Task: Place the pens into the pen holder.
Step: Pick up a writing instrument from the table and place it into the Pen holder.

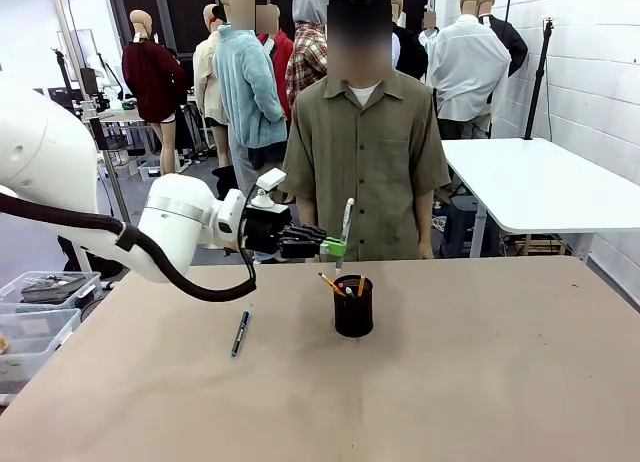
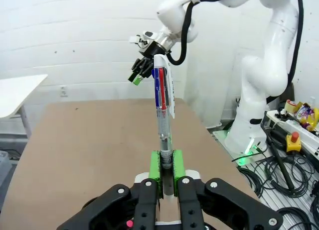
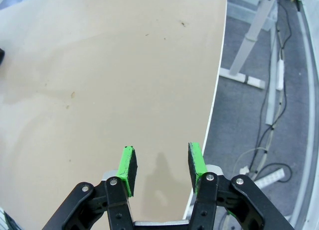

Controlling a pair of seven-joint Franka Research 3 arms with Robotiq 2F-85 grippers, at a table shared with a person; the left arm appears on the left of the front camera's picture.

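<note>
Left wrist view: left end effector (image 2: 167, 163) clamps a pen (image 2: 163, 100), lower end hidden in its grip; right end effector (image 3: 160, 163) open.

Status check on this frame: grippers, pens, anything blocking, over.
Left gripper, jaws shut on white pen, upright by pen holder. Right gripper, jaws open, empty. Dark pen loose on table; pencils in holder. Nothing blocking holder.

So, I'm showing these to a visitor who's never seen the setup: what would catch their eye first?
Probably the white left arm, its jaws shut on a clear pen held upright close above the black pen holder at mid-table, which holds orange pencils. A dark pen lies on the tan table to the holder's left.
</note>
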